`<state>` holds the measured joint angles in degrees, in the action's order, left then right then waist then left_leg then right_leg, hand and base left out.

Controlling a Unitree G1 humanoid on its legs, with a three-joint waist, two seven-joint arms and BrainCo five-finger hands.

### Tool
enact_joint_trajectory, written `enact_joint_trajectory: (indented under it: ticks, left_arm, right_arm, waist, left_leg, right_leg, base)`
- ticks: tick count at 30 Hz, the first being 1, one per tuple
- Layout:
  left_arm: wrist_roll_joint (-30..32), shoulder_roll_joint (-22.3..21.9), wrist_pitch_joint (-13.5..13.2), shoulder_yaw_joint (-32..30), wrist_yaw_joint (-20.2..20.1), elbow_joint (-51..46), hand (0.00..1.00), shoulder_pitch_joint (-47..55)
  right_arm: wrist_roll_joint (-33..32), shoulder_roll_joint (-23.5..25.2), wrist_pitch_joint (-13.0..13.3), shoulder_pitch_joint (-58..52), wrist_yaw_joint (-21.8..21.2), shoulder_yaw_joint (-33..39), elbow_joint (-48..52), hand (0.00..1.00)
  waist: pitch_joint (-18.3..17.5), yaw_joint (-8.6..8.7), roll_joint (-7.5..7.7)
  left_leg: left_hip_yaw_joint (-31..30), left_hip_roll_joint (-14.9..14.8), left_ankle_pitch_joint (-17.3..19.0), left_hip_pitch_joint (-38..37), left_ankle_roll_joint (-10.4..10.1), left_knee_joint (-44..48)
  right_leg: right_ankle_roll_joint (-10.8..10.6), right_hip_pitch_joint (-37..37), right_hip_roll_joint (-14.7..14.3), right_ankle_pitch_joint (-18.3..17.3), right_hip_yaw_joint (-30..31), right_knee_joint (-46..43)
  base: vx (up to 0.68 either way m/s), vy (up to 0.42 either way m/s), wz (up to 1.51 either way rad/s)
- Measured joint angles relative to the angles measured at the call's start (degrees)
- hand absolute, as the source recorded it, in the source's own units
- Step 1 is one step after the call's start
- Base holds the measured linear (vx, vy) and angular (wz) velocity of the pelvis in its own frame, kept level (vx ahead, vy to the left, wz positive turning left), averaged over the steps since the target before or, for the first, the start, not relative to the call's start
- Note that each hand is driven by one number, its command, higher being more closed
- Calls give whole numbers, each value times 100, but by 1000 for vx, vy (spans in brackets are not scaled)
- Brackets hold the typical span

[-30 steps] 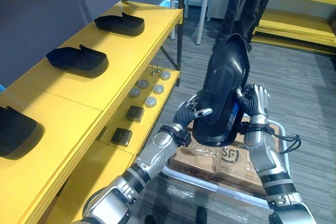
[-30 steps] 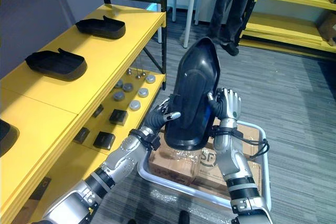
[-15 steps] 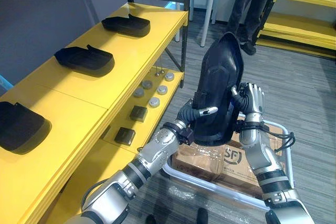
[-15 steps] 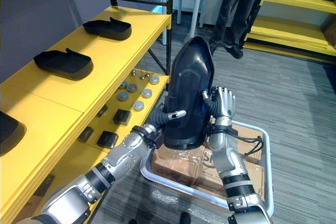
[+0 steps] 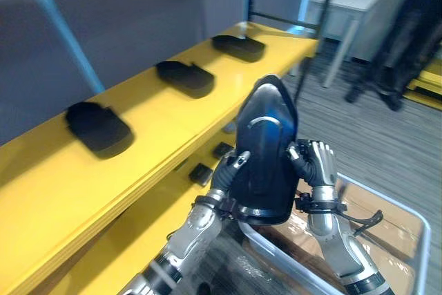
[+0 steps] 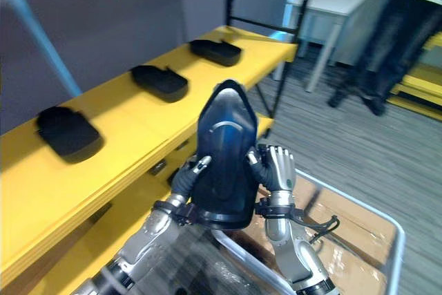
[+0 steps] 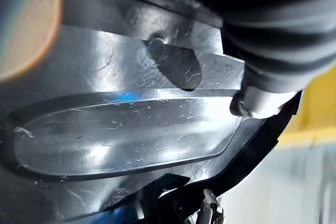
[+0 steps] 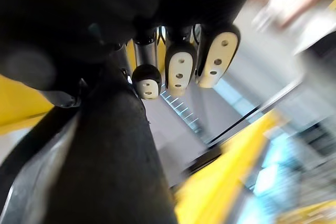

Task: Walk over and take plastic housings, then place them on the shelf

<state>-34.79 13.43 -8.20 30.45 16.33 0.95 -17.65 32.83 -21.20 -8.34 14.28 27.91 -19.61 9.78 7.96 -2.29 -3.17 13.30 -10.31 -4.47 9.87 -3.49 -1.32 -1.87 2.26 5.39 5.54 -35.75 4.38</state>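
Observation:
A large glossy black plastic housing (image 5: pixel 266 150) stands upright in front of me, held between both hands. My left hand (image 5: pixel 224 177) grips its left edge, one finger lying over the front face. My right hand (image 5: pixel 316 167) holds its right edge. In the right wrist view the fingertips (image 8: pixel 178 74) stretch out straight beside the housing. The left wrist view looks at the shiny housing surface (image 7: pixel 131 129) from very close. The yellow shelf (image 5: pixel 173 119) runs along my left, just beyond the housing.
Three black housings (image 5: pixel 99 128) (image 5: pixel 184 77) (image 5: pixel 239 47) lie in a row on the shelf top. Small dark parts (image 5: pixel 202 173) sit on the lower shelf. A grey cart (image 5: pixel 387 197) with cardboard boxes (image 5: pixel 387 229) is below my hands. A person (image 5: pixel 407 39) stands at the far right.
The whole picture has swung, so the camera moved and the shelf now lies across the left. Both hands still hold the housing upright, now nearer the shelf edge.

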Motion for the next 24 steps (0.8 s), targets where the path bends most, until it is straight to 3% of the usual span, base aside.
enact_joint_trajectory:
  ticks: [1, 2, 4, 7, 9, 10, 11, 12, 13, 14, 15, 16, 17, 19, 20, 21, 24]
  left_arm:
    - [13, -7, -4, -212, 25, -110, 100, 117]
    - [14, -26, -1, -372, 66, -222, 100, 251]
    - [36, -25, 5, -607, 75, -511, 100, 620]
    - [153, 10, 14, -1075, 71, -1183, 100, 1503]
    - [253, 22, 35, -1195, 72, -1246, 100, 1699]
    - [343, 23, 67, -1232, 72, -1257, 100, 1748]
    - [389, 20, 80, -1268, 72, -1259, 100, 1751]
    - [499, 17, 111, -1358, 72, -1283, 100, 1753]
    - [584, 15, 131, -1388, 74, -1289, 100, 1752]
    - [712, 15, 129, -1439, 74, -1330, 100, 1747]
    - [749, 14, 129, -1451, 75, -1360, 100, 1746]
    - [800, 12, 128, -1469, 78, -1369, 100, 1743]
    - [803, 18, 128, -1465, 77, -1369, 100, 1742]
    - [804, 21, 127, -1439, 76, -1369, 100, 1733]
    - [806, 41, 121, -1415, 66, -1391, 100, 1729]
    - [812, 15, 122, -1370, 64, -1383, 100, 1738]
    - [823, 94, 123, -1345, 9, -1386, 100, 1761]
  right_arm:
    - [-3, 4, 2, 346, 6, -191, -181, 100]
    - [-5, 16, 4, 600, 3, -350, -331, 100]
    - [-6, 158, 51, 719, -49, -520, -387, 100]
    - [-7, 570, 191, 836, -260, -824, -517, 100]
    - [-43, 793, 264, 838, -302, -861, -725, 100]
    - [-52, 925, 275, 864, -329, -862, -842, 100]
    - [-54, 972, 276, 873, -328, -861, -877, 100]
    - [-105, 1036, 293, 935, -328, -861, -973, 100]
    - [-201, 1053, 347, 981, -329, -861, -1061, 100]
    - [-223, 1065, 438, 1034, -328, -859, -1116, 100]
    - [-225, 1064, 449, 1063, -328, -856, -1116, 100]
    - [-233, 1065, 458, 1068, -328, -852, -1117, 100]
    - [-233, 1066, 484, 1041, -328, -840, -1116, 100]
    - [-233, 1066, 502, 1005, -328, -810, -1090, 100]
    - [-233, 1048, 506, 933, -328, -786, -998, 100]
    - [-233, 1013, 508, 805, -327, -736, -919, 100]
    - [-233, 1020, 508, 623, -324, -723, -774, 100]
  waist:
    - [-21, -72, -15]
    - [-74, -109, -95]
    - [-179, -185, -154]
    - [-318, -377, -190]
    - [-438, -386, -97]
    - [-497, -374, 9]
    - [-519, -355, 38]
    - [-507, -335, 60]
    - [-503, -258, 60]
    - [-490, -55, 44]
    - [-476, 22, 31]
    - [-465, 99, 45]
    - [-460, 138, 68]
    - [-425, 148, 156]
    - [-387, 150, 314]
    - [-380, 92, 270]
    - [-382, 28, 203]
  left_leg:
    - [1132, -283, 128, 53, 186, 139]
    - [1906, -498, 153, 70, 185, 224]
    - [2160, -539, 78, 84, 157, 264]
    - [1822, -362, -465, 10, 127, 208]
    - [1734, -43, -542, -71, 200, 168]
    - [1685, 286, -447, -180, 309, 93]
    - [1633, 449, -420, -230, 345, 65]
    - [1492, 730, -334, -361, 523, 29]
    - [1330, 875, -279, -457, 595, 8]
    - [920, 916, -240, -544, 712, -69]
    - [720, 898, -252, -541, 736, -89]
    - [450, 877, -274, -546, 759, -102]
    - [196, 904, -294, -542, 732, -80]
    - [-69, 1049, -305, -544, 715, -34]
    - [-241, 1296, -282, -573, 680, -32]
    - [-313, 1307, -273, -602, 632, -65]
    - [-239, 1029, -181, -631, 502, -58]
  right_leg:
    - [4, 18, 83, -53, -260, -23]
    - [-42, 86, 98, -114, -567, -66]
    - [-145, 230, 172, -203, -939, -133]
    - [-384, 373, 415, -462, -1103, -516]
    - [-578, 352, 954, -806, -1255, -1251]
    - [-629, 293, 1478, -1040, -1287, -1931]
    - [-569, 259, 1749, -1103, -1270, -2296]
    - [-313, 104, 2253, -1103, -979, -3140]
    - [-7, -154, 2455, -941, -328, -3771]
    - [-152, -595, 2139, -1229, 1146, -4442]
    - [-220, -744, 1825, -1512, 1593, -4548]
    - [-217, -965, 1234, -1886, 2192, -4484]
    - [-216, -1071, 770, -2016, 2511, -4074]
    - [-175, -1176, 442, -1957, 2752, -3341]
    - [-35, -1269, 429, -1619, 2813, -2890]
    - [-121, -1152, 445, -1677, 2807, -2743]
    - [-37, -719, 128, -1317, 2772, -1874]
  base:
    - [68, 36, 139]
    - [82, 52, 137]
    - [129, 74, 108]
    - [158, 116, 46]
    - [252, 237, 53]
    - [213, 258, 55]
    - [229, 345, 69]
    - [160, 362, 73]
    - [152, 379, 122]
    - [102, 233, 129]
    - [115, 62, 156]
    - [130, -48, 138]
    - [132, -59, 126]
    - [113, -99, 101]
    - [130, -140, 87]
    - [111, -106, 54]
    - [114, -45, -19]
